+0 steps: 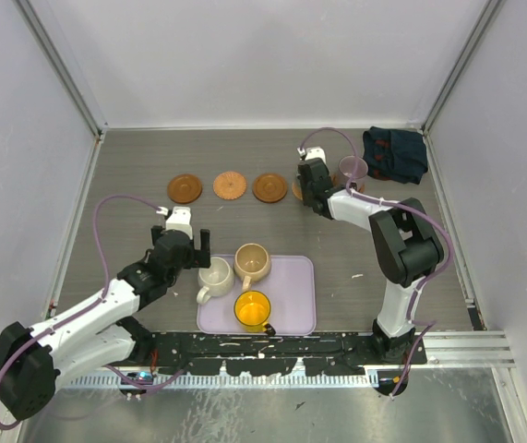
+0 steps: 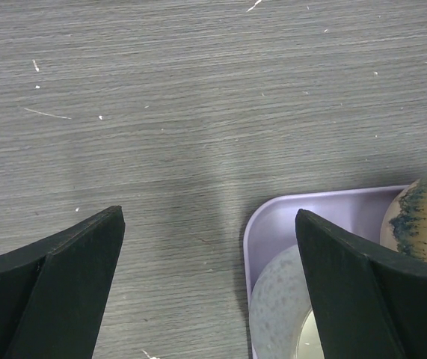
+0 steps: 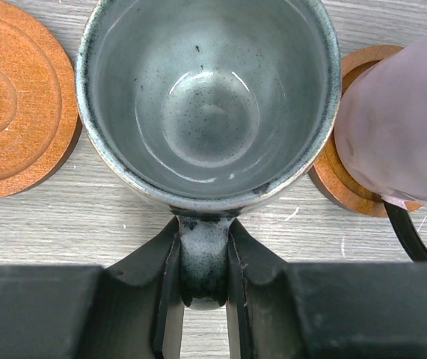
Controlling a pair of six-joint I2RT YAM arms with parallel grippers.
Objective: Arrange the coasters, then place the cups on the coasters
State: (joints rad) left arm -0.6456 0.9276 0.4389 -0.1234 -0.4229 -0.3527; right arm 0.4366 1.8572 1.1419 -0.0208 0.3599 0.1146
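Near edge: left fingers [image 2: 63, 292] spread wide and empty, hovering low over the counter [image 1: 125, 166] at the left rim of the tray [image 1: 300, 277], just beside the cream cup [image 1: 215, 275]. The tray also carries the tan cup [image 1: 252, 262] and the yellow cup [image 1: 253, 310]. Far side: right fingers [image 3: 164, 299] clamped on the handle of the grey-green cup [image 3: 209, 105]. That cup is upright, mouth up, between a bare coaster [image 3: 11, 97] on its left and the mauve cup [image 1: 353, 171], which stands on its own coaster. Cannot tell whether the grey-green base is down yet. Whatever lies under it shows only as a tan sliver beside the arm in the top view. Step in hand, as judged: seat the grey-green cup on the fourth coaster. To do it well: keep it level, centre it, stay clear of the mauve cup close on the right, set it flat, then part the fingers and back off along the handle without dragging. Count: cups five (three on tray, one gripped, one placed). Coasters five, if the sliver is one (three bare in the far row).
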